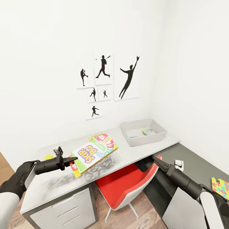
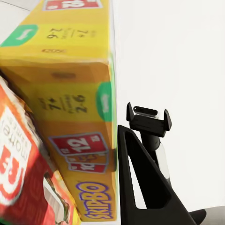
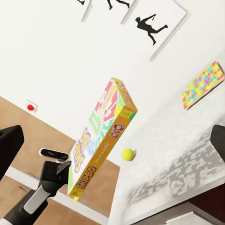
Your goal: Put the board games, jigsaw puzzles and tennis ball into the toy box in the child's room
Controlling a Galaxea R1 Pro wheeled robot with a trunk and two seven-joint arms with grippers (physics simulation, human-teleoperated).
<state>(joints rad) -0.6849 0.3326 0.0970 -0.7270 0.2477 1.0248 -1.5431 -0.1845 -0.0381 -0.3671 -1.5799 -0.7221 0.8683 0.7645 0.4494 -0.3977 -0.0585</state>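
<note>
Head view: "SKIP-BO" board game (image 1: 92, 153) (yellow-lidded) clamped in left gripper (image 1: 70, 161).

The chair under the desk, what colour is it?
Red seat with a white shell, clearest in the head view.

White walls meet in a corner ahead of me. Black baseball-player silhouette pictures (image 1: 106, 83) hang above the pale grey surface (image 1: 57, 184). Under it sit white drawers (image 1: 65, 210), and beside those a red chair (image 1: 128, 186) on the brown plank floor (image 1: 101, 211).
</note>
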